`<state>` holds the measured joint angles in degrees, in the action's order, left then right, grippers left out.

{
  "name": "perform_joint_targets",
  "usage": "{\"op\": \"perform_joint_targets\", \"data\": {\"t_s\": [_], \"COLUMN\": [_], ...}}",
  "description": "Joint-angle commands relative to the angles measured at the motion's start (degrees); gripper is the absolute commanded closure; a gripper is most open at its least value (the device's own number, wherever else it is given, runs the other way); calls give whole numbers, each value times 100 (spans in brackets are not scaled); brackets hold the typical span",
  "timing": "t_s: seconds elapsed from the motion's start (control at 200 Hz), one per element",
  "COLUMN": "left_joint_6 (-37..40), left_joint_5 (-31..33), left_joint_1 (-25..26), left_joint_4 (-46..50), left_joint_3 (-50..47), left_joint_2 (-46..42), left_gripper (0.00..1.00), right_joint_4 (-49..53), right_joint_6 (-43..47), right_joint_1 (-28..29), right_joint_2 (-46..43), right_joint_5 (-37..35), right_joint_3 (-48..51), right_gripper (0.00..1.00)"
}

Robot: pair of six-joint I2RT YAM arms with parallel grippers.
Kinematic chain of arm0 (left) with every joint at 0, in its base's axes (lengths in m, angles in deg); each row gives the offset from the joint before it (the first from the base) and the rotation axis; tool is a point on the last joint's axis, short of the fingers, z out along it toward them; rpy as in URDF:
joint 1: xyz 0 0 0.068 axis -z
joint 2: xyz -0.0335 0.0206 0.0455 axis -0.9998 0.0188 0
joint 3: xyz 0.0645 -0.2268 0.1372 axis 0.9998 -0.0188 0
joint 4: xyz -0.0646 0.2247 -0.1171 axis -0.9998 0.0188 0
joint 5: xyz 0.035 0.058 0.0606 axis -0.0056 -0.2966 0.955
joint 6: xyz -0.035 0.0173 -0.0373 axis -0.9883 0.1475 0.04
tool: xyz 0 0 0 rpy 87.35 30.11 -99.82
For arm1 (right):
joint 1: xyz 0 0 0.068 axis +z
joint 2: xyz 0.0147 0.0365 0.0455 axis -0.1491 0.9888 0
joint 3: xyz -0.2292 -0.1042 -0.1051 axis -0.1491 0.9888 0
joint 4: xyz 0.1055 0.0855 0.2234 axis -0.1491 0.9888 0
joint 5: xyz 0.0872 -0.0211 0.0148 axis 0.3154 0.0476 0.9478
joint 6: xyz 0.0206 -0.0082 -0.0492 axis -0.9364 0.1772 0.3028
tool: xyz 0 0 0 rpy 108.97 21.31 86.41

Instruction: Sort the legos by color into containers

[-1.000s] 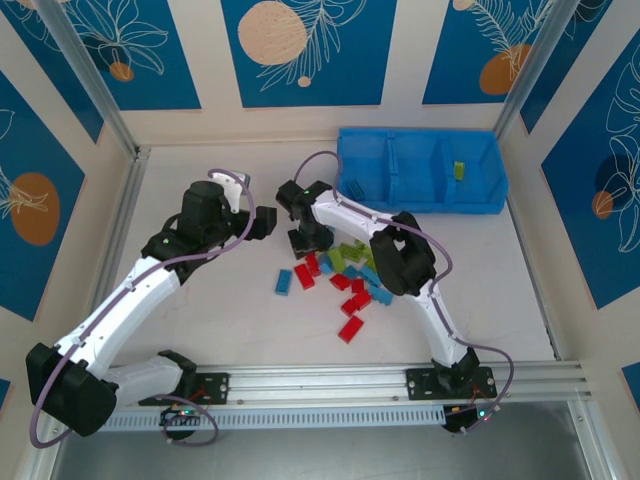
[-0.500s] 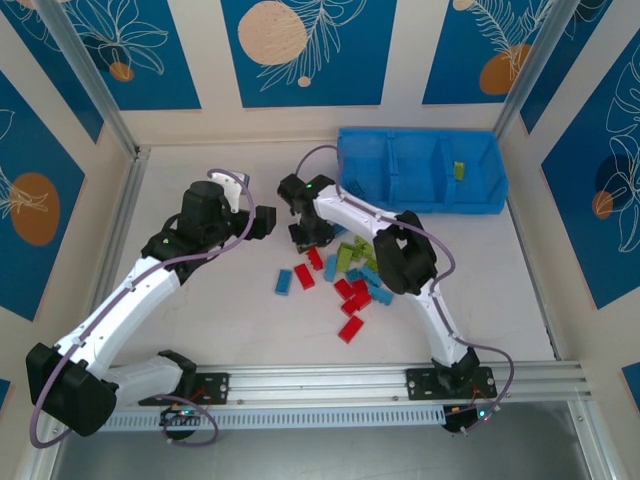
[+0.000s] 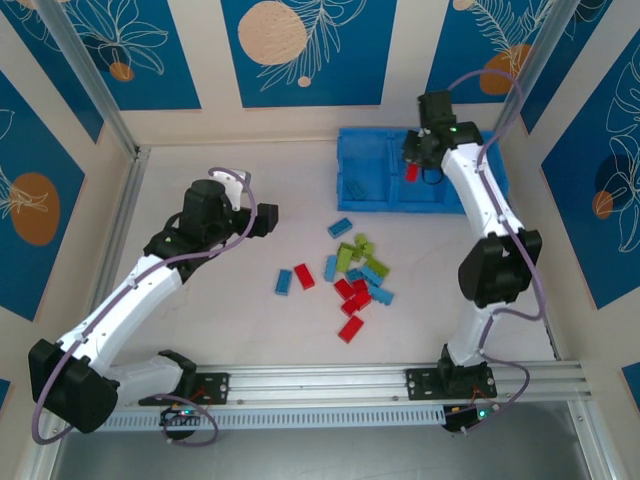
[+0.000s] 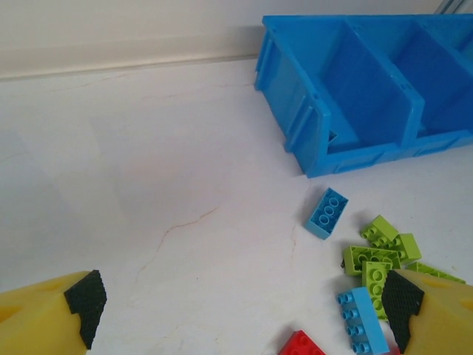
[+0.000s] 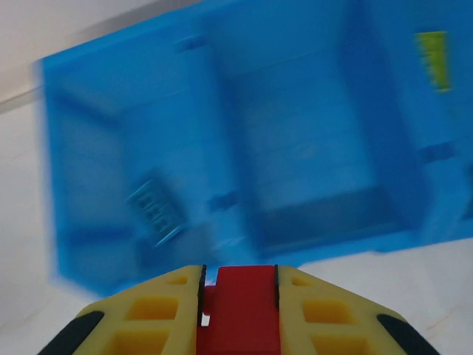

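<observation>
Right end effector (image 3: 411, 172) hangs above the blue tray (image 3: 380, 205), pinching a red brick (image 5: 238, 307) tight between its pads, roughly over the middle compartment. A blue brick (image 5: 155, 211) lies in the tray's left compartment, a green brick (image 5: 432, 59) in its right. The risk: release too near the divider and red could bounce in with blue. Left end effector (image 3: 268, 219) is spread wide and holds nothing, well short of the tray. The loose legos (image 3: 352, 275) wait on the tabletop (image 3: 250, 320) in front of the tray.

Bare tabletop (image 3: 290, 170) left of the scattered legos (image 3: 355, 272); upright tray (image 3: 375, 204) walls and dividers at far right.
</observation>
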<state>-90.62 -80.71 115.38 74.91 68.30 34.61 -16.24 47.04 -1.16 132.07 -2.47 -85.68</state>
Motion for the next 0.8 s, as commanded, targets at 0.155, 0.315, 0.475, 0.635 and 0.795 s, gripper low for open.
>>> {"op": "perform_joint_targets", "data": {"t_s": [0.155,0.315,0.475,0.635,0.795], "left_joint_6": [8,55,-22,-72,-98], "left_joint_5": [-328,-597,-759,-790,-798], "left_joint_1": [-35,-36,-35,-35,-13], "left_joint_4": [-205,-168,-277,-407,-434], "left_joint_3": [39,173,219,258,339], "left_joint_2": [74,260,454,586,715], "left_gripper": [2,2,2,2,2], "right_joint_4": [641,1226,1570,969,390], "right_joint_6": [-19,-149,-416,-1106,-2451], "right_joint_1": [-597,-606,-565,-135,1018], "right_joint_2": [2367,2937,2112,170,-873], "right_joint_5": [95,327,546,1344,1767], "right_joint_3": [-2179,-3323,-2646,-53,1641], "right_gripper": [78,50,47,46,44]}}
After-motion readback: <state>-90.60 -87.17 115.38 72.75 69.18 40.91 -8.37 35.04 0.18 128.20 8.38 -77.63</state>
